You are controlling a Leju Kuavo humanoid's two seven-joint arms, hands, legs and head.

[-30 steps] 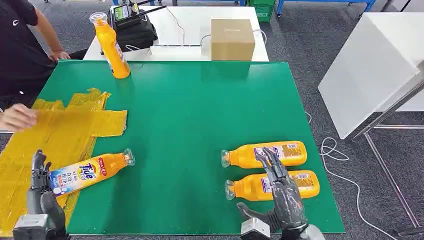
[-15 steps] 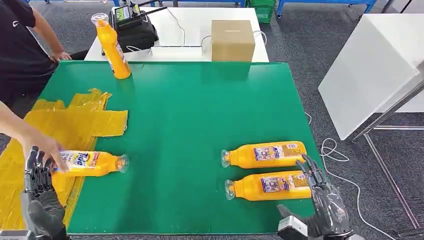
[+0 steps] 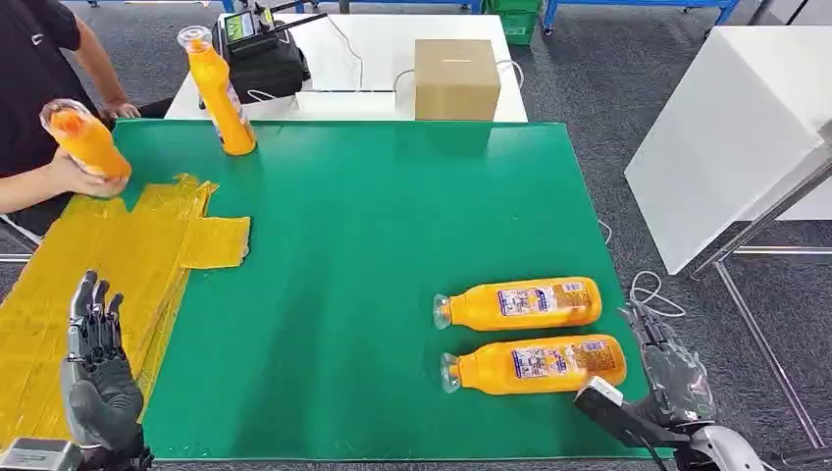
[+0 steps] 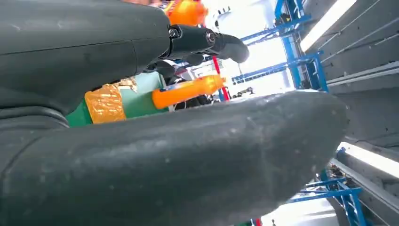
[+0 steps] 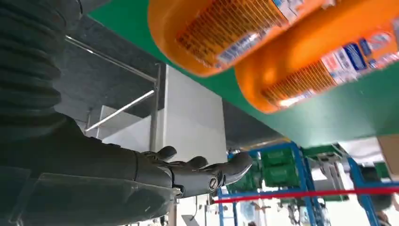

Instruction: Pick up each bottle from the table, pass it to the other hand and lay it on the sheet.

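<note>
Robot lab, green test table, blue racks

We see the person's hand has lifted the bottle off the sheet. Our left hand, empty, has risen over the sheet's near part; our right hand has pulled back off the table.

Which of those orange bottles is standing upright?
The bottle at the green table's far left corner stands upright. Two others lie flat near the right hand; a person holds the fourth.
</note>
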